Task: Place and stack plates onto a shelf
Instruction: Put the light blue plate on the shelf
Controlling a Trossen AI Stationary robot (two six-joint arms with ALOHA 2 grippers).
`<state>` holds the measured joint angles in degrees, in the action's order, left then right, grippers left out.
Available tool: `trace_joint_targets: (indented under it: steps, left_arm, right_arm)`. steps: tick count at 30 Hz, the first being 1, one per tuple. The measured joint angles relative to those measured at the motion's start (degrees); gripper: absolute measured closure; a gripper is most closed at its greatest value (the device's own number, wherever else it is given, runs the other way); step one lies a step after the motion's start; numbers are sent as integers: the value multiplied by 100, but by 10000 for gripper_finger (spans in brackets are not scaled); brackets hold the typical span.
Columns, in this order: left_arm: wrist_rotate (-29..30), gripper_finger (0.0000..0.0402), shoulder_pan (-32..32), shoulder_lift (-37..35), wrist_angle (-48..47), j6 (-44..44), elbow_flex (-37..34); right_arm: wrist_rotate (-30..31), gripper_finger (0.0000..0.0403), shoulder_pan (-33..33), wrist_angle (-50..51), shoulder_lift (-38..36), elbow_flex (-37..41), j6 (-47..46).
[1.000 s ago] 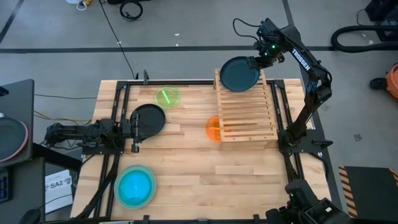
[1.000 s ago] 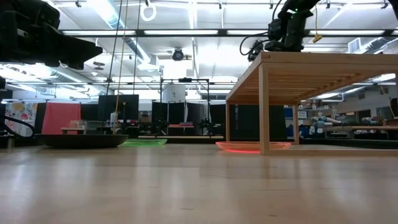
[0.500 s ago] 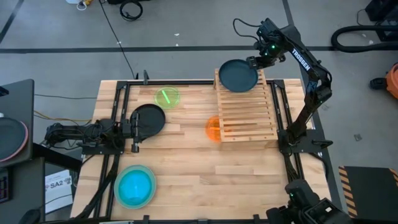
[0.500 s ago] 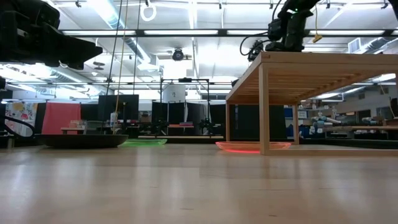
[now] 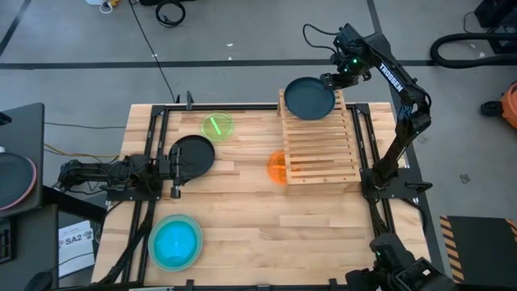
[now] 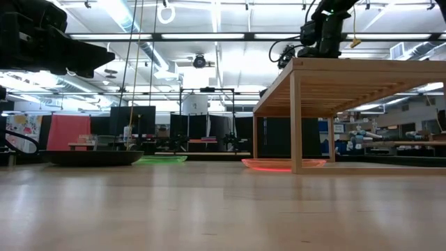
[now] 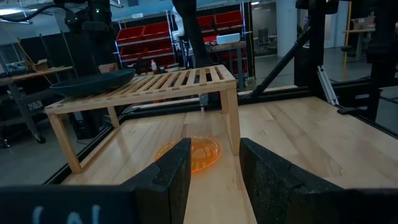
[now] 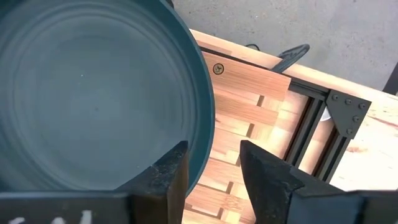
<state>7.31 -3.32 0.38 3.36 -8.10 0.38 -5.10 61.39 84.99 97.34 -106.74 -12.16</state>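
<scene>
The round dark teal plate point(image 5: 310, 96) lies on the far end of the shelf point(image 5: 321, 139), a rack of pale wooden slats on the wood-plank table point(image 5: 258, 234). The right gripper point(image 5: 329, 81) hovers at the plate's rim; its fingers point(image 8: 168, 174) are parted and straddle the edge without clamping it. The left gripper point(image 5: 174, 166) waits well above the table's left side, fingers point(image 7: 177, 171) apart and empty, beside a round black plate point(image 5: 192, 155). A translucent orange plate point(image 5: 277, 166) sits partly under the shelf, a translucent green one point(image 5: 216, 127) lies behind, and a cyan plate point(image 5: 176, 242) is near the front.
</scene>
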Motion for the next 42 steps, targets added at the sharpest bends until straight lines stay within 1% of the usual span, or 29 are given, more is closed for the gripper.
trace_joint_targets:
  steps: [8,12,16,18,24,28,32,34,37,42]
  left_arm:
    - [-2,260,-2,-2,0,0,0]
    - [-2,260,-2,-1,0,0,0]
    - [-2,260,1,-2,0,0,-2]
    - [-2,260,1,-2,0,2,0]
    - [-2,260,-2,1,0,16,-1]
    - [-4,260,-2,-2,2,447,-2]
    - [-5,260,-36,1,23,726,0]
    - [-74,260,-123,1,154,824,-1]
    - [-315,260,-335,1,307,931,14]
    - [-328,260,-820,346,276,1350,315]
  right_arm:
    - [-2,234,-2,0,0,0,-4]
    - [-2,234,-7,19,0,0,189]
    - [44,235,-246,80,-42,2,331]
    - [54,235,-464,81,-125,2,461]
    - [122,235,-1282,79,-557,2,420]
    - [157,236,-2020,-35,-876,2,413]
    - [660,236,-2812,-309,-1088,2,204]
    - [862,236,-3157,-436,-1137,2,139]
    - [920,236,-3548,-591,-1152,2,139]
    - [937,236,-3924,-708,-1091,2,122]
